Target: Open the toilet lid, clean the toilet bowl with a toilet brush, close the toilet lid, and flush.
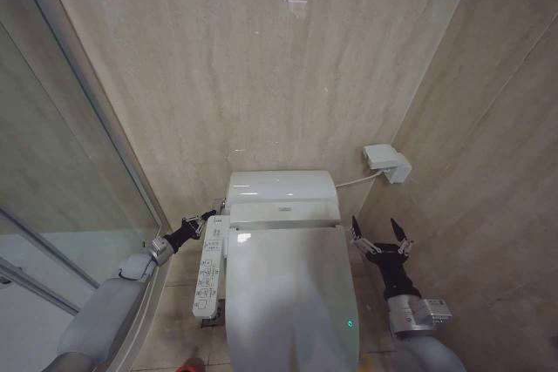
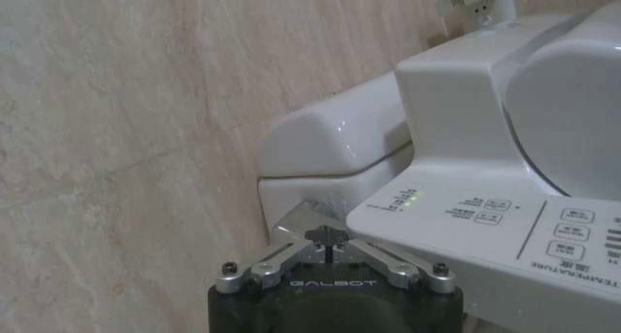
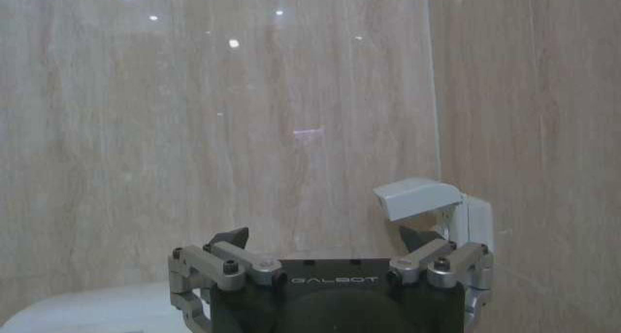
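Flanking your closed toilet lid point(image 1: 292, 289), left end effector point(image 1: 206, 218) pinched shut behind control panel point(image 1: 209, 266); right end effector point(image 1: 381, 233) spread open.

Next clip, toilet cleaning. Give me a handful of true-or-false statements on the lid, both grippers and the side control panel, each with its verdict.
1. The toilet lid is down over the bowl. True.
2. The right gripper is shut on the lid. False: it is open, in the air beside the toilet's right side, holding nothing.
3. The left gripper is at the rear end of the side control panel. True.
4. The wall socket is on the robot's left. False: it is on the right wall.
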Available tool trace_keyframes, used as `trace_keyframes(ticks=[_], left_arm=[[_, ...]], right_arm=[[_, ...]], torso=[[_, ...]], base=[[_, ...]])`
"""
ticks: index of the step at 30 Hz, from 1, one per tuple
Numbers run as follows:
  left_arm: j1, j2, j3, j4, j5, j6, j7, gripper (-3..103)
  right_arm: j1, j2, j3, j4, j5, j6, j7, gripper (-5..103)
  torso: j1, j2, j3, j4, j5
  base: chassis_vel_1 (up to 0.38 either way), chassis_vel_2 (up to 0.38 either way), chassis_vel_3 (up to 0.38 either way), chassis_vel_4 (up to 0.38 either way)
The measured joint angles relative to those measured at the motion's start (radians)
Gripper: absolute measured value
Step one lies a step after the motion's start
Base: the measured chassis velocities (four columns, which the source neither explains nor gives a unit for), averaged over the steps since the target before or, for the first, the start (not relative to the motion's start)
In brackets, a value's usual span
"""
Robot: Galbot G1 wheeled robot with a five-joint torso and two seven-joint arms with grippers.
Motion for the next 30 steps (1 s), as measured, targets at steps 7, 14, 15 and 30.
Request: trace_keyframes(ticks=[7,14,15,30], left_arm=[[-0.013,-0.005,0.005,0.016,0.001,-0.001,0.024,0],[-0.019,-0.012,0.006,0.026,0.001,-0.001,0.037,0],[-0.019,-0.012,0.006,0.026,0.001,-0.001,0.037,0],[-0.004,-0.014,0.016,0.012,-0.023,-0.012,0.045,0]], right_arm=[[0.0,0.0,0.0,0.0,0.0,0.0,0.0,100],[0.0,0.0,0.0,0.0,0.0,0.0,0.0,100],[0.0,0.0,0.0,0.0,0.0,0.0,0.0,100],[0.0,0.0,0.0,0.0,0.0,0.0,0.0,100]], torso=[[0.0,0.0,0.0,0.0,0.0001],[0.0,0.0,0.0,0.0001,0.0001],[0.0,0.0,0.0,0.0001,0.0001],[0.0,0.0,0.0,-0.0001,-0.0004]], base=[[0.0,0.0,0.0,0.0],[0.0,0.0,0.0,0.0],[0.0,0.0,0.0,0.0],[0.0,0.0,0.0,0.0]])
